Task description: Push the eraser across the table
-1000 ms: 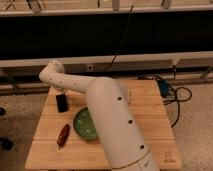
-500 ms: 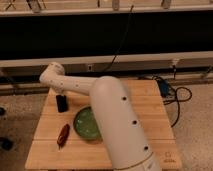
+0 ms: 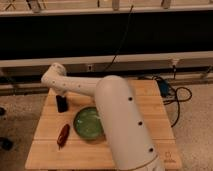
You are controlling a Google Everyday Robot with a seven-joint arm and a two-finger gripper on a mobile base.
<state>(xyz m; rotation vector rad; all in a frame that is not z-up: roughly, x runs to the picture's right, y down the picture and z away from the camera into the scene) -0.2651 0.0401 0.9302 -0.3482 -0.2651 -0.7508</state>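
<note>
One white robot arm reaching over the light wooden table (image 3: pixel 152 110), white gripper (image 3: pixel 61 98) low near its far-left corner, fingers pressed together, black eraser (image 3: pixel 61 107) at their tip, barely separable, green bowl (image 3: pixel 89 122) mid-table, red-brown object (image 3: pixel 63 135) beside it, corner logo (image 3: pixel 169 160) unreadable.

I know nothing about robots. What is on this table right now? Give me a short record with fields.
gripper: shut, pointing down over the table's far left part
eraser: black block right under the gripper; contact unclear
green bowl: mid-table, beside the white arm
red-brown object: left side, nearer the camera than the eraser
table: light wooden planks
</note>
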